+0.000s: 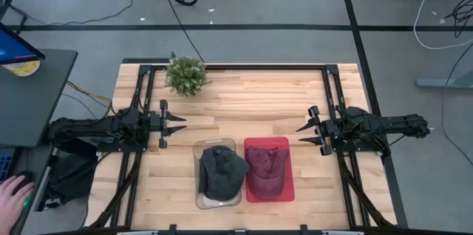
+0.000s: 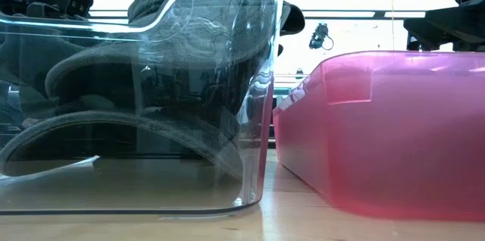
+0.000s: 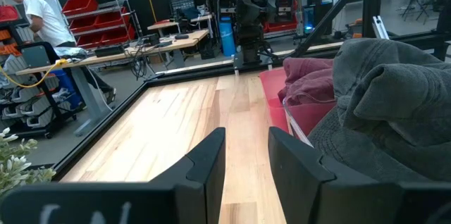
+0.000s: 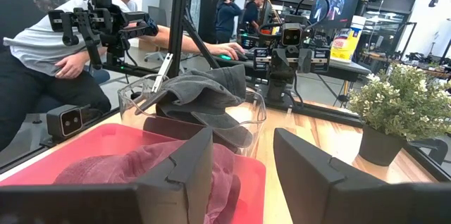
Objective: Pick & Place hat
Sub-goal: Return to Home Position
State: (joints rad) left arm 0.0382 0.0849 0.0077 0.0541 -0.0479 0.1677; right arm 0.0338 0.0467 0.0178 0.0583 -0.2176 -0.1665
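Note:
A dark grey hat (image 1: 220, 172) lies crumpled in a clear plastic bin (image 1: 198, 191) near the table's near edge; it also shows as the grey hat (image 3: 394, 104) and grey hat (image 4: 204, 90). A maroon hat (image 1: 266, 168) rests in a red bin (image 1: 288, 191) just to its right, seen again as the maroon hat (image 4: 134, 168). My left gripper (image 1: 182, 124) hovers open at the table's left, above and left of the clear bin. My right gripper (image 1: 301, 133) hovers open at the right, beside the red bin's far right corner.
A small potted plant (image 1: 185, 75) stands at the table's far edge, left of centre. Bare wood lies between the two grippers and the far edge. A desk with a screen (image 1: 15, 50) and a person's hand (image 1: 13, 191) are off the table's left side.

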